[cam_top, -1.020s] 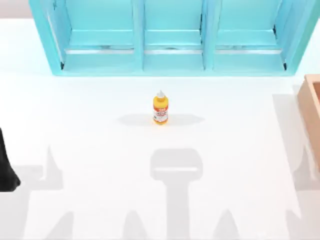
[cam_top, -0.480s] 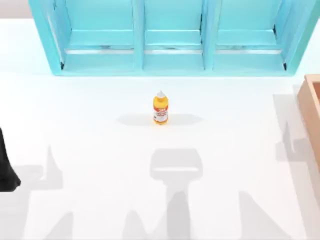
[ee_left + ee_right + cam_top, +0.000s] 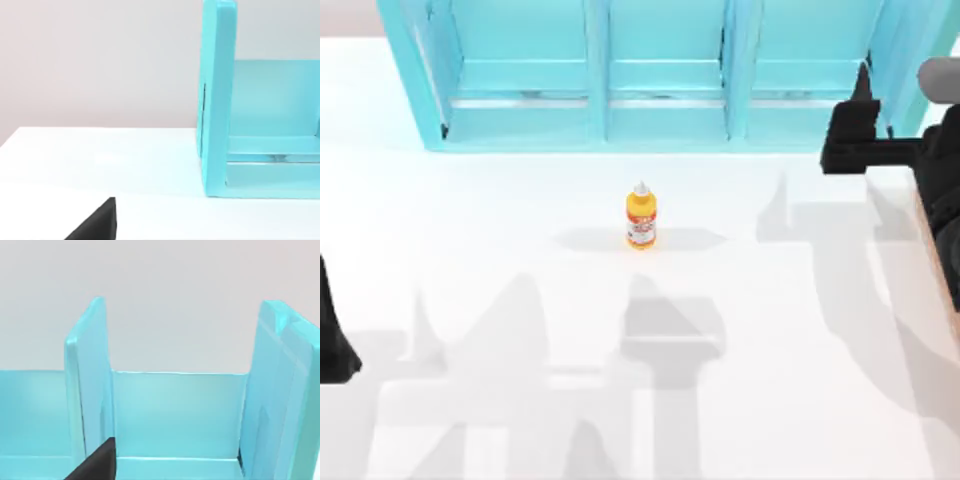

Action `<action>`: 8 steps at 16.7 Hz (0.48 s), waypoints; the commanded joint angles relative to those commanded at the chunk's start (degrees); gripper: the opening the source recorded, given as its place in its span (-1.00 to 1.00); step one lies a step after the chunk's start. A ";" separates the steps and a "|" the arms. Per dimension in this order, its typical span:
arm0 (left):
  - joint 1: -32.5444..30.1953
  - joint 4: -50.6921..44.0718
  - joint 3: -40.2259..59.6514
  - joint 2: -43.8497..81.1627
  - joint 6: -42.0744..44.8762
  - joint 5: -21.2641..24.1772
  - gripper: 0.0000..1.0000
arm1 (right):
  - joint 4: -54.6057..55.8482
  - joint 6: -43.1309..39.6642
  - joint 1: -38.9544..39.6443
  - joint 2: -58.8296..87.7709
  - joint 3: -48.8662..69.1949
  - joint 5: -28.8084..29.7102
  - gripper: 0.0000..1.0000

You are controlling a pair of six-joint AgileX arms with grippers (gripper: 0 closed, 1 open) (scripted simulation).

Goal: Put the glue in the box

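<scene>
Glue (image 3: 641,216) upright on the white table (image 3: 500,240), well to the left of the right gripper (image 3: 855,135) and nearer the front. Right gripper high at the table's right side, before the teal shelf unit (image 3: 660,75); finger spread: cannot tell. Box (image 3: 920,210) just below the right arm, mostly hidden. Left arm (image 3: 332,330) parked at the left edge.
</scene>
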 joint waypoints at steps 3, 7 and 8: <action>0.00 0.00 0.00 0.00 0.00 0.00 1.00 | 10.98 -0.08 7.64 18.47 7.30 7.96 1.00; 0.00 0.00 0.00 0.00 0.00 0.00 1.00 | 24.46 -0.13 17.02 41.03 16.26 17.68 1.00; 0.00 0.00 0.00 0.00 0.00 0.00 1.00 | 27.44 -0.13 19.10 46.01 18.25 19.82 1.00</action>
